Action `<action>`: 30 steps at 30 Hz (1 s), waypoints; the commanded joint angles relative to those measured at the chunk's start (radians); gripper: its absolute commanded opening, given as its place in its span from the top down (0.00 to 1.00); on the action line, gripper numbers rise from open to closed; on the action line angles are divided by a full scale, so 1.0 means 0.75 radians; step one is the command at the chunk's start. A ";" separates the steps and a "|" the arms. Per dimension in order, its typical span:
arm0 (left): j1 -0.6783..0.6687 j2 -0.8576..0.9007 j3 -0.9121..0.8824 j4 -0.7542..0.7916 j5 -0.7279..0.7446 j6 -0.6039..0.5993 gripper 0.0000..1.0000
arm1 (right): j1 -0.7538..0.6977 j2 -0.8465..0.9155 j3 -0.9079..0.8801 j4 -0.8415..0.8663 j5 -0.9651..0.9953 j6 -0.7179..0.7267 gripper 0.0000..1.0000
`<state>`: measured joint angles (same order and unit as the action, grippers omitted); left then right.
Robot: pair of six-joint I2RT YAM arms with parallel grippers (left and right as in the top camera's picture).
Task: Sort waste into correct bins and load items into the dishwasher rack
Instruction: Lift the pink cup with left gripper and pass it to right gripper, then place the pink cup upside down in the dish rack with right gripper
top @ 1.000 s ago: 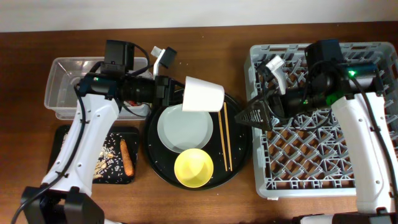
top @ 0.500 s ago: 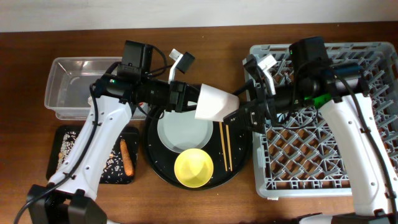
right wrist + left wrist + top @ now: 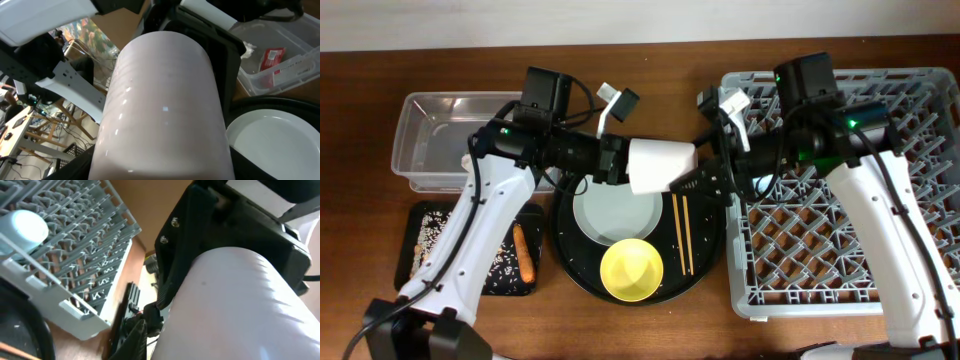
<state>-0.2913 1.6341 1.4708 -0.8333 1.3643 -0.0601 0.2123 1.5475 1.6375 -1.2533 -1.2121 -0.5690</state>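
Note:
My left gripper [image 3: 620, 165] is shut on the pink cup [image 3: 660, 165], holding it on its side above the round black tray. The cup fills the left wrist view [image 3: 235, 305] and the right wrist view [image 3: 165, 110]. My right gripper [image 3: 695, 180] is open, its fingers on either side of the cup's free end. The pale plate [image 3: 610, 210], yellow bowl [image 3: 632, 270] and chopsticks [image 3: 680, 235] lie on the round tray. The grey rack [image 3: 840, 270] stands at the right. A light blue cup [image 3: 22, 227] sits in it.
The clear tub [image 3: 430, 140] at the far left holds a red wrapper [image 3: 272, 57] and a white tissue [image 3: 248, 47]. The small black tray [image 3: 425, 275] holds food scraps [image 3: 495, 255] and the carrot stick [image 3: 524, 252]. The round black tray [image 3: 570, 270] lies in the middle.
My left gripper carried the pink cup a little to the right. My right gripper moved left from the rack until its fingers reached the cup's end.

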 commanded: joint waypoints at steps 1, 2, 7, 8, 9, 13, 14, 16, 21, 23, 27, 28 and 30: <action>-0.022 -0.013 0.006 -0.011 -0.185 0.012 0.80 | 0.022 -0.010 0.020 0.026 -0.075 0.002 0.37; 0.024 -0.013 0.006 -0.006 -0.191 0.012 0.77 | 0.022 -0.010 0.020 0.016 -0.036 0.002 0.37; 0.167 -0.013 0.006 -0.013 -0.404 0.012 0.70 | 0.021 -0.010 0.020 0.002 0.206 0.145 0.37; 0.167 -0.013 0.006 -0.020 -0.452 0.011 0.70 | 0.019 -0.011 0.020 0.001 0.324 0.228 0.38; 0.167 -0.013 0.006 -0.029 -0.477 0.012 0.70 | 0.009 -0.011 0.020 -0.010 0.459 0.334 0.41; 0.167 -0.013 0.006 -0.108 -0.614 0.012 0.70 | -0.122 -0.044 0.021 -0.224 0.932 0.607 0.43; 0.167 -0.013 0.005 -0.116 -0.642 0.012 0.70 | -0.149 -0.049 0.021 -0.288 1.004 0.613 0.43; 0.165 -0.013 0.005 -0.136 -0.669 0.012 0.70 | -0.206 -0.049 0.021 -0.422 1.261 0.758 0.44; 0.165 -0.013 0.005 -0.219 -0.731 0.012 0.71 | -0.214 -0.049 -0.078 -0.552 1.469 0.911 0.47; 0.165 -0.013 0.005 -0.234 -0.774 0.013 0.71 | -0.214 -0.049 -0.203 -0.514 1.526 0.952 0.47; 0.165 -0.013 0.005 -0.232 -0.775 0.013 0.71 | -0.214 -0.049 -0.365 -0.446 1.522 0.961 0.47; 0.165 -0.013 0.005 -0.232 -0.775 0.013 0.71 | -0.214 -0.049 -0.375 -0.437 1.522 0.961 0.47; 0.165 -0.013 0.005 -0.233 -0.776 0.012 0.71 | -0.214 -0.049 -0.420 -0.402 1.518 0.961 0.47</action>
<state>-0.1669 1.6299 1.4719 -1.0073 0.7876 -0.0601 0.0547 1.5246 1.3525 -1.5772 -0.0864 0.1390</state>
